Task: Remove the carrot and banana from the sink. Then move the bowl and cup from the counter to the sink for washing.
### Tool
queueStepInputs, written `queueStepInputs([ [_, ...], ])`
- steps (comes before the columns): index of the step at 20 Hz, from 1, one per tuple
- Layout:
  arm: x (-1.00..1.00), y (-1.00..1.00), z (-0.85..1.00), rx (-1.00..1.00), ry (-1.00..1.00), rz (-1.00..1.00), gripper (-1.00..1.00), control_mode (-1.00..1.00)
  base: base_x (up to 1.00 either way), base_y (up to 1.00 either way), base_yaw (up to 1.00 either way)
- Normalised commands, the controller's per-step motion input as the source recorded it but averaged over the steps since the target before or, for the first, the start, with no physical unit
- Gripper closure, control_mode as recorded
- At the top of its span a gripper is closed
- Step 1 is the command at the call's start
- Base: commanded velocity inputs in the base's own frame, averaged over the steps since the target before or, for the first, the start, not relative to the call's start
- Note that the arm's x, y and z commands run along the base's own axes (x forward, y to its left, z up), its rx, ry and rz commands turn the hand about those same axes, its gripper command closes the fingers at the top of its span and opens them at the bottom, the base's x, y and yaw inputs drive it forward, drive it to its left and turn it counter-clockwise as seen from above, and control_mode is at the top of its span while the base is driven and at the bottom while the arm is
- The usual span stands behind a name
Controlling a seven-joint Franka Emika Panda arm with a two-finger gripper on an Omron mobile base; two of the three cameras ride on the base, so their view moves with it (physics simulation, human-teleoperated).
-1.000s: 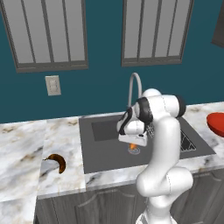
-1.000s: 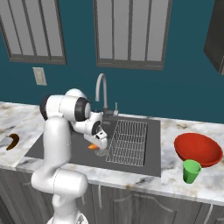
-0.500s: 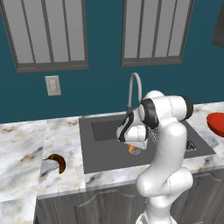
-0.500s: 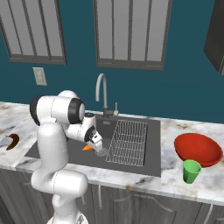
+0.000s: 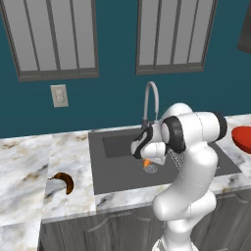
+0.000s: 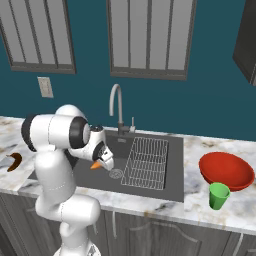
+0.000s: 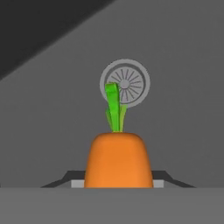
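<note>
We saw the tool (image 7: 118, 183) closed around the carrot (image 7: 118, 159), holding it over the sink (image 5: 115, 174), with its green top pointing at 12 o'clock toward the round drain (image 7: 125, 83). The banana (image 5: 64, 182) lay on the desk (image 5: 24, 171) at 9 o'clock from the sink. The bowl (image 6: 226, 171) and the cup (image 6: 218, 195), close together, stood on the desk at 3 o'clock.

Bent arm (image 5: 188, 162) low, jaws clamped on the carrot (image 7: 118, 159).
</note>
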Motion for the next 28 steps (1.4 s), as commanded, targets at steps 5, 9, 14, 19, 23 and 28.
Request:
queueStepInputs([
  [5, -0.11, 0.07, 0.4, 0.0, 0.0, 0.0, 1.0, -1.0, 0.0, 0.0, 0.0],
  [9, -0.15, 0.05, 0.39, -0.02, 0.0, 0.0, 1.0, -1.0, 0.0, 0.0, 0.0],
  [14, -0.17, 0.07, 0.38, -0.03, 0.0, 0.0, 1.0, -1.0, 0.0, 0.0, 0.0],
  [19, -0.18, 0.13, 0.39, -0.01, 0.0, 0.07, 1.0, -1.0, 0.0, 0.0, 0.0],
  [23, -0.18, 0.19, 0.4, 0.0, 0.0, 0.19, 1.0, -1.0, 0.0, 0.0, 0.0],
  [28, -0.18, 0.19, 0.4, 0.0, 0.01, 0.21, 1.0, -1.0, 0.0, 0.0, 0.0],
])
